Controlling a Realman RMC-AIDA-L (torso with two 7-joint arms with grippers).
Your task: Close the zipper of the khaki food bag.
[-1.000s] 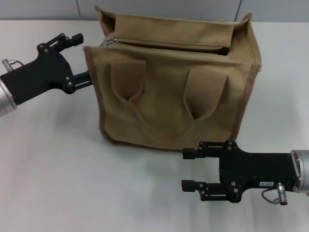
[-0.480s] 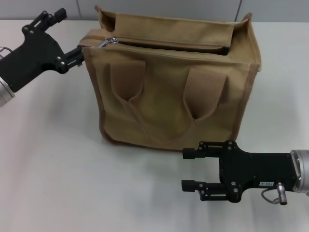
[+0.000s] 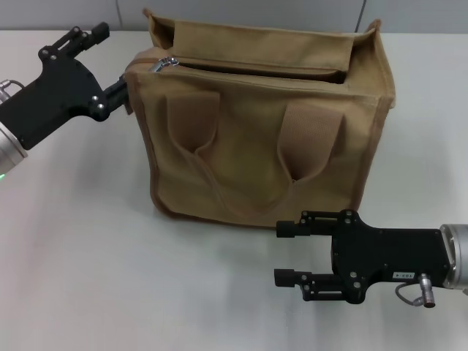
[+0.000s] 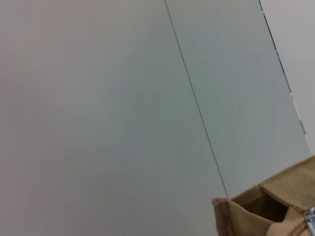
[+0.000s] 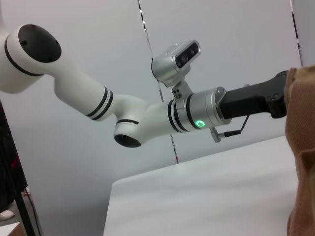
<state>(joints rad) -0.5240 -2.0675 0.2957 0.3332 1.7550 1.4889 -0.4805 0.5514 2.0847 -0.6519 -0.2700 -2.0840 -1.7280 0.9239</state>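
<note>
So the left gripper (image 3: 110, 62) has its fingers (image 3: 93, 33) spread apart, gripping nothing: one sits up near the far left, the other points at the top left corner of the khaki food bag (image 3: 263, 139) and looks like it's touching the fabric there, though I can't tell for sure. Just right of that corner is the zipper (image 3: 241, 67), with its shiny silver slider parked at the left end of the line; the bag mouth to the right of it looks open. That same corner also shows in the left wrist view. The right gripper (image 3: 287, 254) hovers near the front right, its fingers (image 3: 289, 229) released too, just short of the bag's bottom edge. Everything sits on a white tabletop (image 3: 88, 256).
</note>
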